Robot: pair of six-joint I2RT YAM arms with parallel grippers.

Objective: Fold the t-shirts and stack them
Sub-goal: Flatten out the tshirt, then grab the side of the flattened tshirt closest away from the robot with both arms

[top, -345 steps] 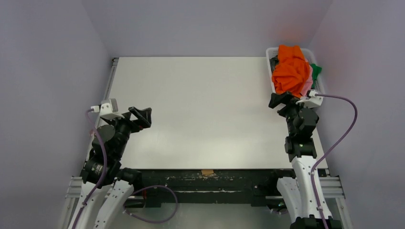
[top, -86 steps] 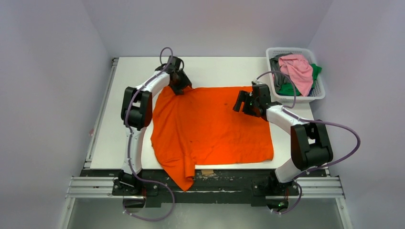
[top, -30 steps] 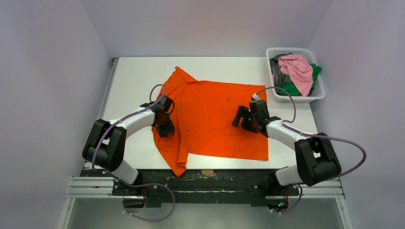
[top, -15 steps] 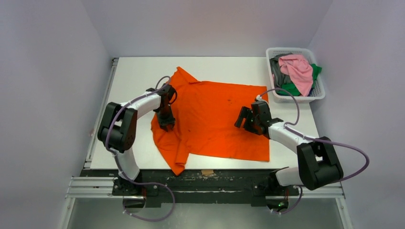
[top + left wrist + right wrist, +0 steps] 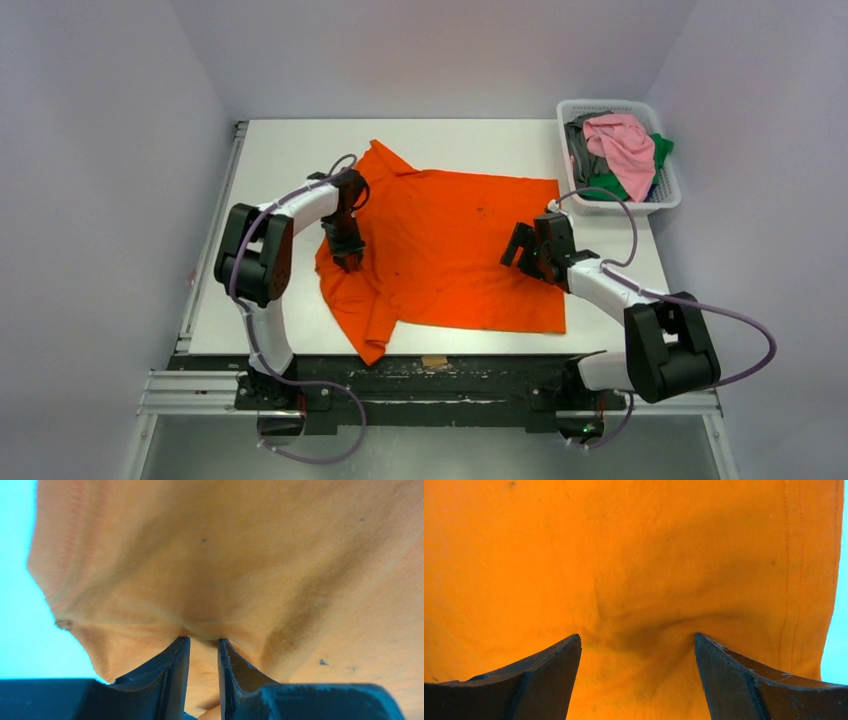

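Soft matt knit cloth in the orange t-shirt [image 5: 450, 250], finely ribbed, with a stitched hem. Matt black plastic, scuffed, on the right gripper [image 5: 636, 635]; white slotted plastic for the basket [image 5: 640, 208], smooth matt white for the table [image 5: 290, 150].

Robot lab booth: plain walls [image 5: 430, 50], white table [image 5: 290, 150]

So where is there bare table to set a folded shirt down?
Bare table runs along the far edge beyond the orange t-shirt, widest at the far left corner, and down the left side. The middle is covered, and the basket fills the far right corner.
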